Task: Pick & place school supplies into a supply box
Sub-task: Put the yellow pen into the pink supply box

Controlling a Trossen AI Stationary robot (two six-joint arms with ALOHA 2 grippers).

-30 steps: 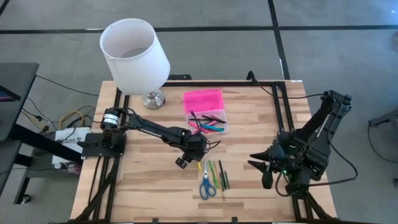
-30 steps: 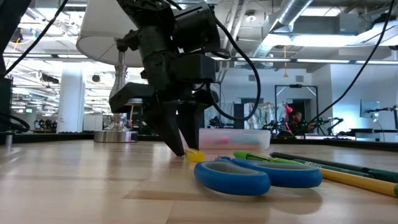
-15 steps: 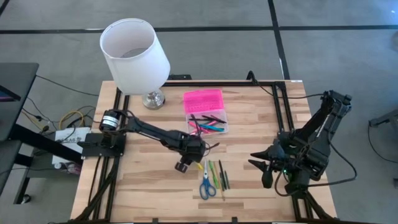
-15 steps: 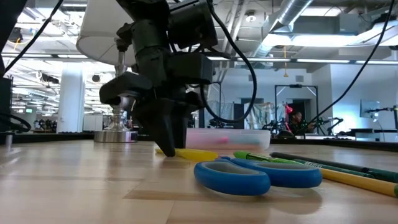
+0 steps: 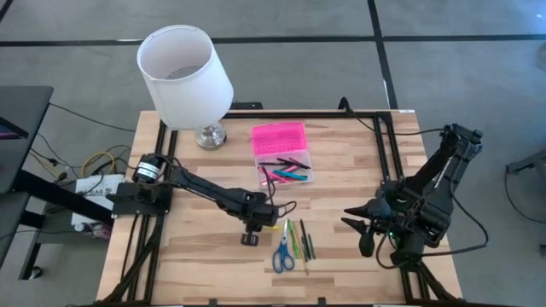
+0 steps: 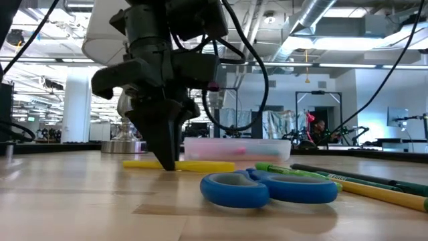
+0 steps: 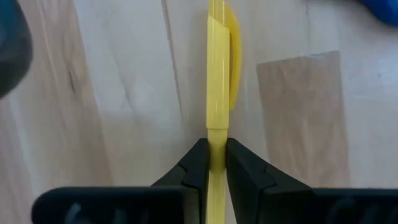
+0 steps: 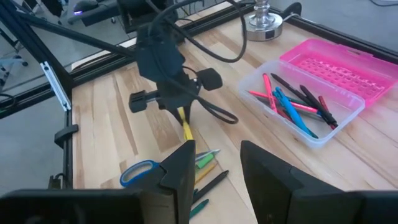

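A yellow pen (image 6: pixel 200 165) lies flat on the table, and my left gripper (image 6: pixel 167 164) stands over it, shut on it, fingers pointing down. The blue-handled scissors (image 5: pixel 283 254) and a few green and dark pens (image 5: pixel 299 240) lie on the wood just right of it. The supply box (image 5: pixel 287 173) sits farther back, its clear base holding several pens and its pink lid (image 5: pixel 279 136) folded open behind. My right gripper (image 5: pixel 354 223) hangs open above the table's right side, touching nothing. My left gripper pinches the yellow pen's barrel (image 7: pixel 214 149) between its two fingers, just behind the clipped cap (image 7: pixel 225 62). The fingers come from above, pointing down, and lie across the pen. The pen lies level with its length on the table.
A white-shaded lamp (image 5: pixel 183 77) stands at the table's far left, its metal foot (image 5: pixel 210 135) beside the box. Black frame rails (image 5: pixel 384 145) run along the table's edges. Bare wood lies near the front left.
My left gripper has moved toward the table's near edge, rolled about its pointing line, and shut on the yellow pen. The pen has turned about on the table; in the low view it now lies crosswise instead of end-on.
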